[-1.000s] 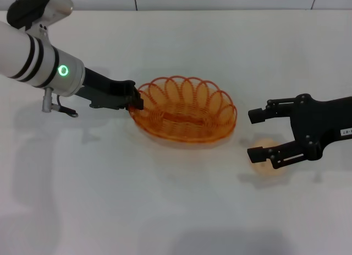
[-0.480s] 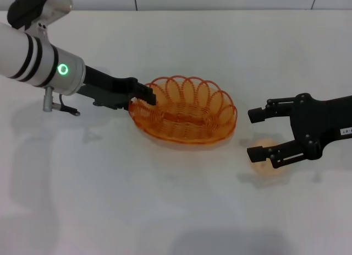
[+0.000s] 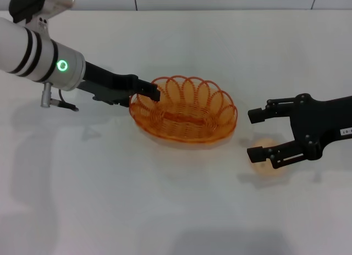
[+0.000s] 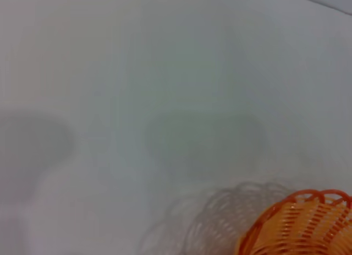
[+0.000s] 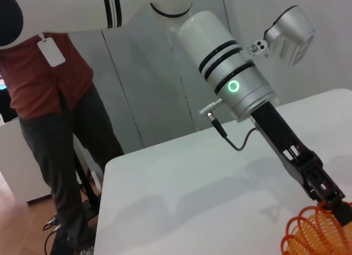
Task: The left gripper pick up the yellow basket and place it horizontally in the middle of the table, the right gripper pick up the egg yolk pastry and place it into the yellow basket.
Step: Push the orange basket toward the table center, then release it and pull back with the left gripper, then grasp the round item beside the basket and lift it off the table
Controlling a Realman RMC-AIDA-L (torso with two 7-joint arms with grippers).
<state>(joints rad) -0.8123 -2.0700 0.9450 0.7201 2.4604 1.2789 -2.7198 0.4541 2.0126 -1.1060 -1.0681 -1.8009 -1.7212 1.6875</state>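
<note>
Orange-yellow translucent wire forms the yellow basket (image 3: 184, 116), an oval bowl with a looped, scalloped rim that stands upright near the middle of the white surface (image 3: 165, 211). The left end effector (image 3: 149, 92), a black two-fingered claw on a black forearm, reaches to the basket's left rim; its tip sits at the rim loops, and its fingers stand apart, not gripping the wire. Behind the forearm comes a smooth white-and-silver cylindrical arm with black bands and a lit green ring light (image 3: 63, 65). In the left wrist view only a curved piece of the basket's rim (image 4: 300, 224) shows against the plain white top.

To the basket's right, apart from it, the egg yolk pastry (image 3: 265, 156) lies on the surface, a small smooth pale round ball. The right end effector (image 3: 258, 135) hangs over it with its black fingers spread wide, the lower finger crossing in front of the pastry. A small white label (image 3: 346, 132) on its forearm carries digits too small to read. The right wrist view shows a person (image 5: 60, 128) in a red shirt and dark trousers standing beside the surface, with a blank white tag (image 5: 50, 51) hanging before them.
</note>
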